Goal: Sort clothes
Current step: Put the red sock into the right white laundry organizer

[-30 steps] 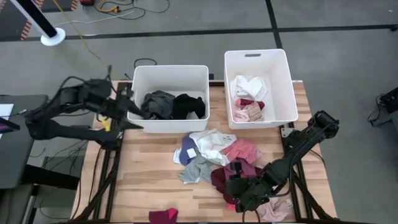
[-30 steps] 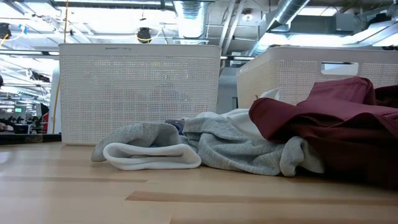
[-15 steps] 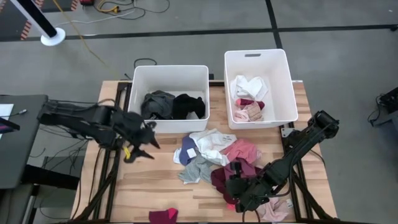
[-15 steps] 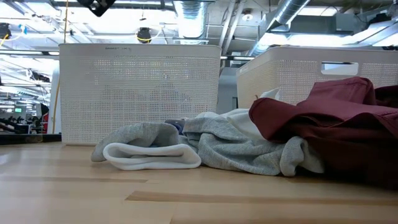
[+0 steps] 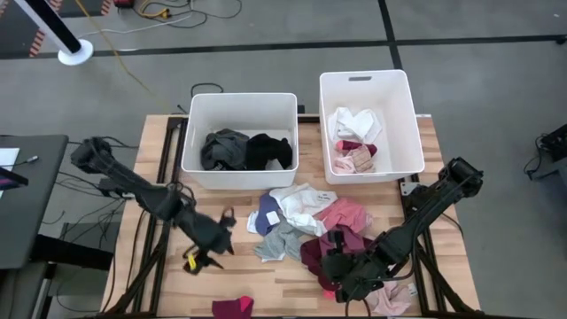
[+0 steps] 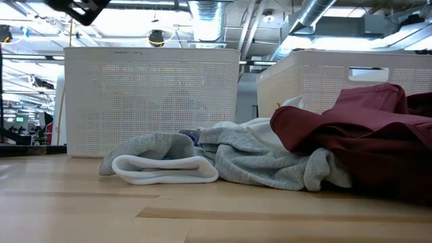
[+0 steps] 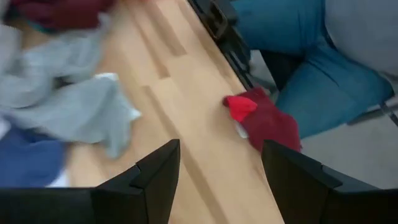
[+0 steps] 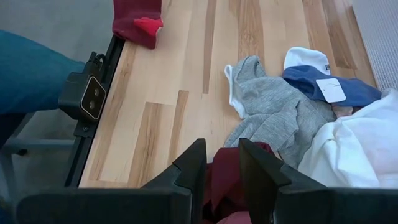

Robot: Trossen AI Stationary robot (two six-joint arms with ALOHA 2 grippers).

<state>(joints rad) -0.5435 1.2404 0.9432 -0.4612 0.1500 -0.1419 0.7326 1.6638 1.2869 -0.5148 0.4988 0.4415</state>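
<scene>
High view: the clothes [image 5: 306,226] are heaped mid-table; the left gripper [image 5: 213,248] hangs open beside them.

Left wrist view: the maroon piece at the table's edge is being approached.

Right wrist view: the right gripper [image 8: 217,165] is part open above maroon cloth [image 8: 227,180].

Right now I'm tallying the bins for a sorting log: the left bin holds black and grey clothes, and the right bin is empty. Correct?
Not quite. The left bin does hold black and grey clothes, but the right bin is not empty: the high view shows white and pink garments in it.
</scene>
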